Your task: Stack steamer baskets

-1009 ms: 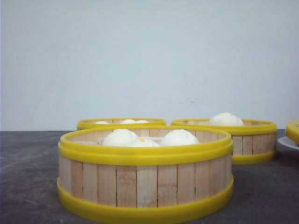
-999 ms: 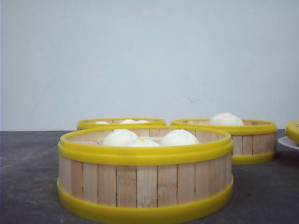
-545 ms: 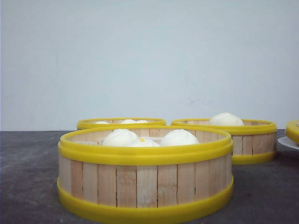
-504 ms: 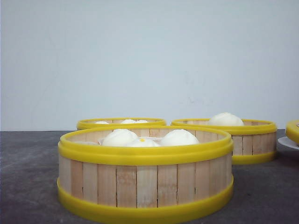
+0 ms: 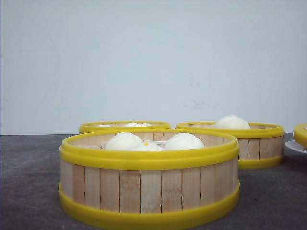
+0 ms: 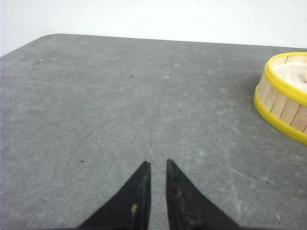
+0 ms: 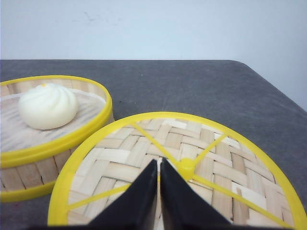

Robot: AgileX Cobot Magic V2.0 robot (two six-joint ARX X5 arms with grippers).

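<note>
Three steamer baskets with pale slat walls and yellow rims stand on the grey table. The nearest steamer basket (image 5: 148, 178) holds white buns. Behind it are a back-left basket (image 5: 124, 126) and a back-right basket (image 5: 261, 146), the latter with one bun (image 5: 231, 122). That one-bun basket (image 7: 53, 139) shows beside my right gripper (image 7: 159, 161), which is shut with nothing in it, above a round woven top (image 7: 211, 163) with yellow rim and spokes. My left gripper (image 6: 157, 163) hovers over bare table, jaws almost together and holding nothing, with a basket (image 6: 283, 98) off to one side.
At the far right edge of the front view a yellow rim (image 5: 301, 134) sits over a white plate (image 5: 293, 147). The table's rounded corners show in both wrist views, with a white wall behind. Neither arm appears in the front view.
</note>
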